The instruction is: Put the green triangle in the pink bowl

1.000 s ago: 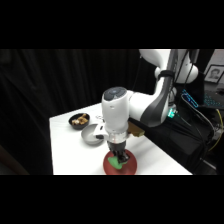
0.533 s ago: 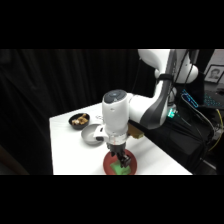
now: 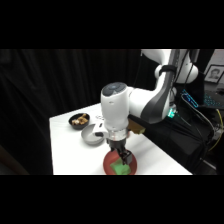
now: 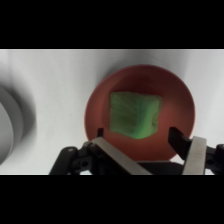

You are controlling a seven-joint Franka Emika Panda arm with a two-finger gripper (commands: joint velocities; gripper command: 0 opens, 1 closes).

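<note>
The green triangle [image 4: 134, 114] is seen lying flat inside the pink bowl [image 4: 177, 97], which is set at the table's [image 3: 70, 150] front edge. The fingers [image 4: 189, 150] are held spread apart just above the bowl, gripping nothing. A grey metal bowl [image 3: 92, 135] and a small black bowl [image 3: 79, 120] are placed toward the back-left corner.

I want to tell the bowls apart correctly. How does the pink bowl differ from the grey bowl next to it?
The pink bowl is reddish-pink, while the grey bowl looks metallic grey. The pink bowl appears wider and shallower than the grey bowl. The pink bowl holds the green triangle, with the end effector open above it; nothing can be seen inside the grey bowl. Both are round and stand on the white table.
</note>
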